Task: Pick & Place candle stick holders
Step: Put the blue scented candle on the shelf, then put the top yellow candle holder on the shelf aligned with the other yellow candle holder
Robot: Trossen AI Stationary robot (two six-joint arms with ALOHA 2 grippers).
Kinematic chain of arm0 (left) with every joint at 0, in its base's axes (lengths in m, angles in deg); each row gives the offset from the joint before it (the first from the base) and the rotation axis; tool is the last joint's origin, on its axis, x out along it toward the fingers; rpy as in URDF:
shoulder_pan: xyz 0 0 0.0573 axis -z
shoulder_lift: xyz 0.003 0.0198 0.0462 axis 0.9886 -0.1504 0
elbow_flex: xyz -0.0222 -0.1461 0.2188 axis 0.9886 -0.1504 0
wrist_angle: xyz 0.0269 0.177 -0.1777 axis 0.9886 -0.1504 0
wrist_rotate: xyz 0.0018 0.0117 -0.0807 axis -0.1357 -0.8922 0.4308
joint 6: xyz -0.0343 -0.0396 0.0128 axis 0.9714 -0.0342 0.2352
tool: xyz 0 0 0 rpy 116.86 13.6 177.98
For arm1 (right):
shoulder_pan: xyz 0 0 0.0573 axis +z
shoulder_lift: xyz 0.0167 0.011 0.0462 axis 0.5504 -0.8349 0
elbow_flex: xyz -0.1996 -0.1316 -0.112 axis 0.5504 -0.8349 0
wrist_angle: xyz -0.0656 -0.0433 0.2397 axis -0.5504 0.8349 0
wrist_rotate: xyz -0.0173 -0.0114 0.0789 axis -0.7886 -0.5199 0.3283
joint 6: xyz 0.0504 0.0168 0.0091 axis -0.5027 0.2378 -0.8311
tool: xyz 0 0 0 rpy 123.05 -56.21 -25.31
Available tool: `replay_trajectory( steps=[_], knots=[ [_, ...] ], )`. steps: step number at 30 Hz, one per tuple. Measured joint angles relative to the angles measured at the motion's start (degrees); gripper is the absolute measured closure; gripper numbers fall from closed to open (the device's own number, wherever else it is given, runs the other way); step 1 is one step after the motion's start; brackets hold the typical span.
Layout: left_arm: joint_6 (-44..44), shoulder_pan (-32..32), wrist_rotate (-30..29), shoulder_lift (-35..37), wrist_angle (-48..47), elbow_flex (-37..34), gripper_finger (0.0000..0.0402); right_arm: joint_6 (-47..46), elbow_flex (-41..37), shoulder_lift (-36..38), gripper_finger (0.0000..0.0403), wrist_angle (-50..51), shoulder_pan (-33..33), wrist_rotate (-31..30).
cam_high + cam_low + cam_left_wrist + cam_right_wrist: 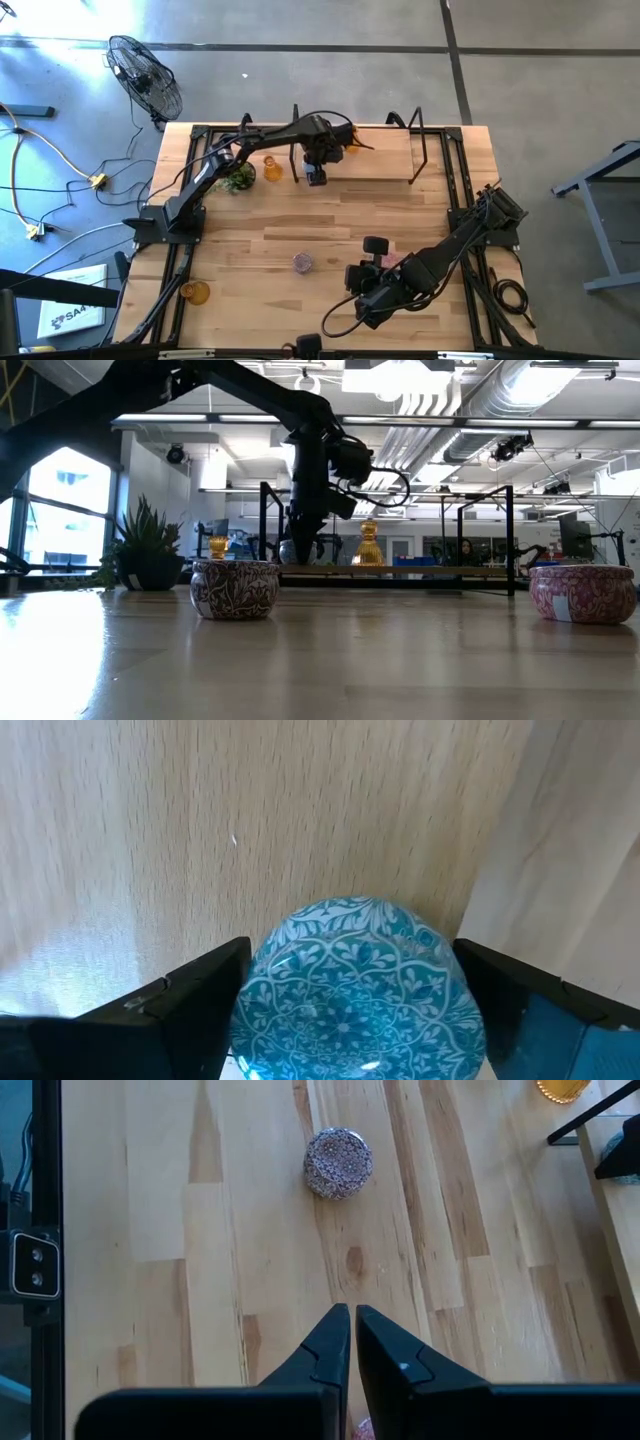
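Observation:
My left gripper point(316, 176) is at the table's far middle, closed around a pale blue round candle stick holder point(355, 995) with a leaf pattern. Two amber holders stand near it point(272, 168) point(350, 148). A third amber one point(195, 292) stands at the near left. The lilac holder point(302, 262) stands on the table's near middle. The pink one point(583, 593) stands beside my right arm and is partly hidden in the high view. My right gripper point(350, 1330) is shut and empty, above the table to the right of the lilac holder point(338, 1162). My left gripper pinches the blue holder by its round wall, one finger point(200, 1005) on one side and the other finger point(520, 1000) on the opposite side point(462, 990). The fingers point down from above. The holder is upright at the height of the raised board; whether it is lifted clear I cannot tell.
A small green plant point(238, 178) stands left of the far amber holder. A black metal rack point(420, 150) with a raised wooden board point(400, 571) runs along the far side. A fan point(145, 75) and cables lie on the floor beyond the left edge.

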Motion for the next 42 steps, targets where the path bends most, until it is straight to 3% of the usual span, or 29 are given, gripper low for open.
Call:
replay_trajectory(
  steps=[23, 34, 42],
  knots=[
    [-1.1, 0.1, 0.1, 0.7, 1.9, 0.2, 0.0069, -0.2, 0.0, 0.0, 0.0387, 0.0, 1.6, -1.2],
    [-2.5, 0.7, 6.1, 3.8, 3.1, 0.8, 0.0069, -1.1, 0.0, 0.0, 0.0387, 0.6, 1.9, -1.3],
    [-2.7, 1.3, 6.9, 4.8, 1.8, 0.7, 0.0069, -1.5, 0.0, 0.0, 0.0387, 0.8, 2.1, -1.5]
  ],
)
